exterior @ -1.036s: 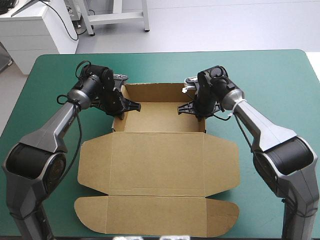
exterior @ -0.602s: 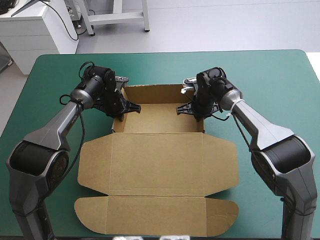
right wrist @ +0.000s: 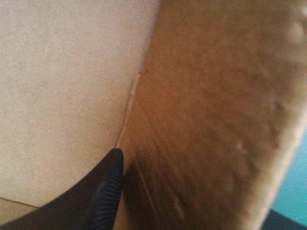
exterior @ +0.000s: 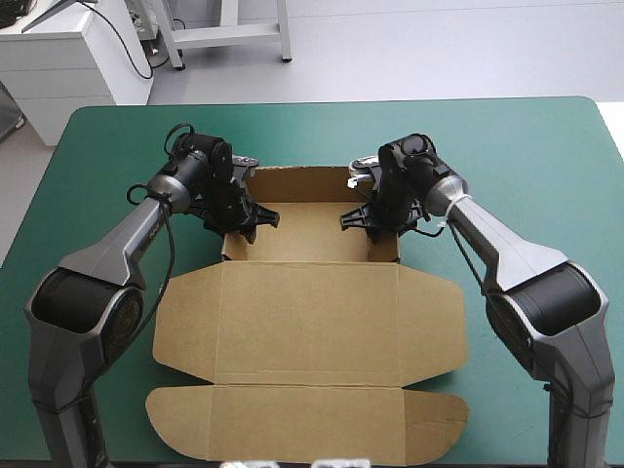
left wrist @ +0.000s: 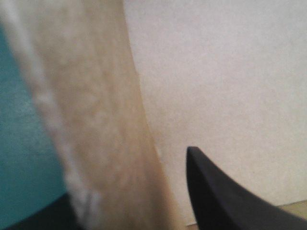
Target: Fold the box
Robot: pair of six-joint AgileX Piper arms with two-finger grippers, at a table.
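Observation:
The brown box [exterior: 307, 322] lies in the middle of the teal-green table, its lid and flaps flat toward the front. Its far part is a tray with raised walls. My left gripper [exterior: 244, 214] straddles the tray's left wall and is opening around it. One black finger [left wrist: 225, 196] is inside over the floor, and the wall [left wrist: 96, 120] stands in the gap. My right gripper [exterior: 375, 216] straddles the right wall in the same way. Its inner finger [right wrist: 103, 196] rests against the wall [right wrist: 216, 105]. The outer fingers are mostly hidden.
Bare teal-green cover [exterior: 526, 156] shows to the left, right and far side of the box. The rounded front flap [exterior: 302, 421] reaches close to the table's front edge.
Both grippers have moved down a little and begun to open at the side walls. The tray's side walls have come slightly closer together.

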